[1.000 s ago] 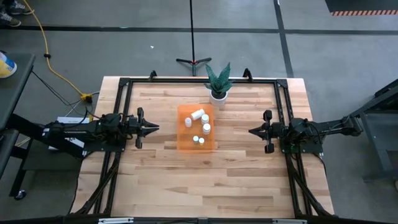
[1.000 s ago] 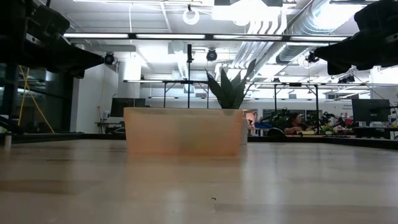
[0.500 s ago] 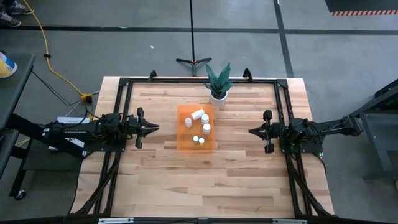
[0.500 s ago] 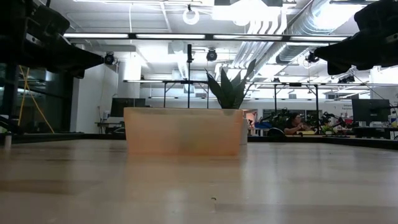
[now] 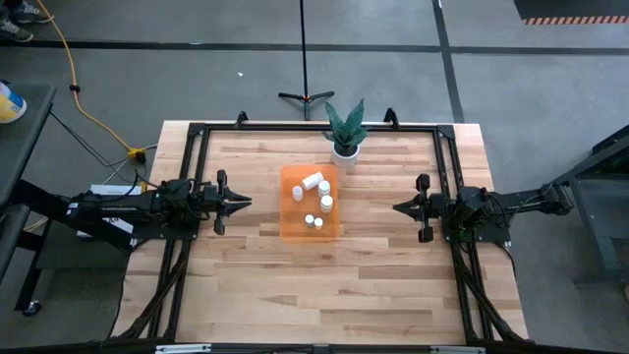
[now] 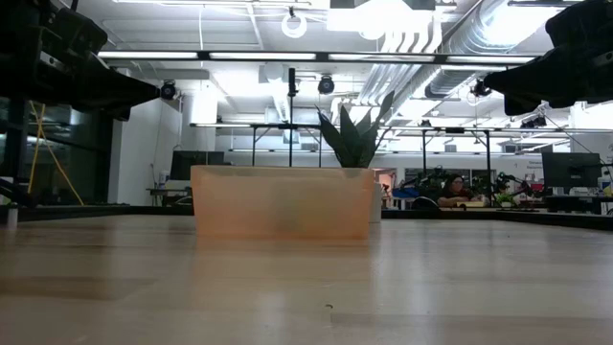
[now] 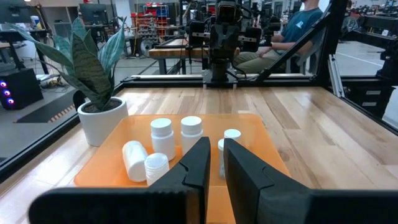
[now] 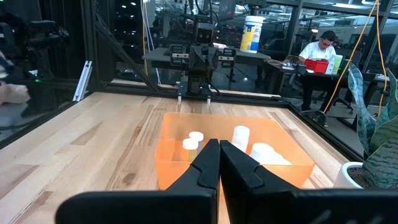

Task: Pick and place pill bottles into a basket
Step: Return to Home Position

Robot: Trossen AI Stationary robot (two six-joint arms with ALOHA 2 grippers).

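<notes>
The translucent orange bin stands on the table's middle, a little toward the far edge; it also shows in the low view. Several small white pill bottles are inside it, some upright, one lying on its side. My left gripper hovers slightly open and empty left of the bin, pointing at it; its fingertips show only a thin slit. My right gripper hovers shut and empty right of the bin, its fingertips together.
A white pot with green leaves stands just beyond the bin's far right corner. A black frame runs along the table's far, left and right sides. People sit at desks beyond the table. Bare wood lies near the front.
</notes>
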